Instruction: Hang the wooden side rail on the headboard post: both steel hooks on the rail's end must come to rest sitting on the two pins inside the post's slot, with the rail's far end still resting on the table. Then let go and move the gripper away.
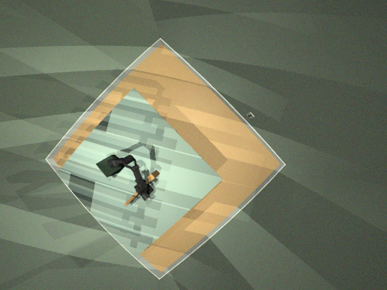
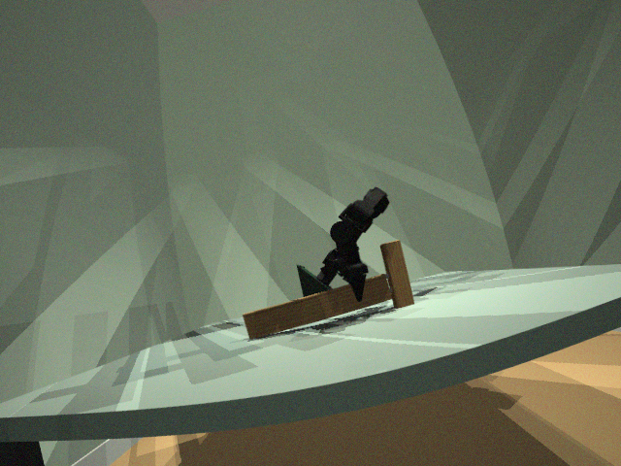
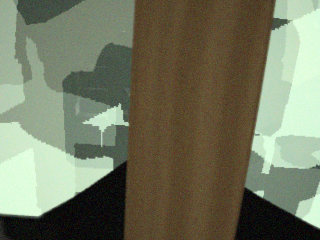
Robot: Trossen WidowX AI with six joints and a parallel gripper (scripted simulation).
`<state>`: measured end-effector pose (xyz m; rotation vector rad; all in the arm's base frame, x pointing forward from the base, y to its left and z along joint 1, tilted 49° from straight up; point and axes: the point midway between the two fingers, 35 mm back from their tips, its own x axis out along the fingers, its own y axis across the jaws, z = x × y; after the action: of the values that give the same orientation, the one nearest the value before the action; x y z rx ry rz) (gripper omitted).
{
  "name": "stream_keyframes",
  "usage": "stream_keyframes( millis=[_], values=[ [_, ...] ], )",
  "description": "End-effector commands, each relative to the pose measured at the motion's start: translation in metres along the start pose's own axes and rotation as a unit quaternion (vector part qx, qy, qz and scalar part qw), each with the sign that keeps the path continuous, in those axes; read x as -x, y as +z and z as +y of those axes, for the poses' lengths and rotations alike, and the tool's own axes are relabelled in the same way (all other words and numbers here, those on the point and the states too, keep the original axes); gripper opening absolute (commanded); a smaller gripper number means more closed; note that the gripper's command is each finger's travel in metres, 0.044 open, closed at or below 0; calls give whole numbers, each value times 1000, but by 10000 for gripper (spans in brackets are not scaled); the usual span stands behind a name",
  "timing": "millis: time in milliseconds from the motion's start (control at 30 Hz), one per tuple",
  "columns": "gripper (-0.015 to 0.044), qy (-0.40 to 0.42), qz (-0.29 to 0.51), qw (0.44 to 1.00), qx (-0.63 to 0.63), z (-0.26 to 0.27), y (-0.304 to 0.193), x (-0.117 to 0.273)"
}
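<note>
The wooden side rail [image 2: 310, 306] [image 1: 129, 200] [image 3: 197, 125] is a long brown board. Its far end rests on the pale green table [image 2: 350, 361] and its near end is lifted against the headboard post [image 2: 397, 273] [image 1: 155, 173], a short upright wooden block. My gripper [image 2: 357, 286] [image 1: 144, 191] is shut on the rail near its post end. In the wrist view the rail fills the middle of the picture. The hooks, the slot and the pins are too small to make out.
The arm's dark green base [image 1: 107, 167] [image 2: 308, 282] stands behind the rail. The table's curved front edge [image 2: 301, 401] runs below, with orange floor [image 2: 501, 416] [image 1: 218, 124] beyond it.
</note>
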<state>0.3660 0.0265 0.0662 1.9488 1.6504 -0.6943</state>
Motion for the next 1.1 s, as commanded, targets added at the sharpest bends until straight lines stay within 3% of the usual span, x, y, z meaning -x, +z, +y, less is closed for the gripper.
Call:
stream_keyframes(
  millis=[0, 1067],
  values=[
    [0, 8, 0, 1000, -2, 3, -1, 6],
    [0, 8, 0, 1000, -2, 3, -4, 6]
  ],
)
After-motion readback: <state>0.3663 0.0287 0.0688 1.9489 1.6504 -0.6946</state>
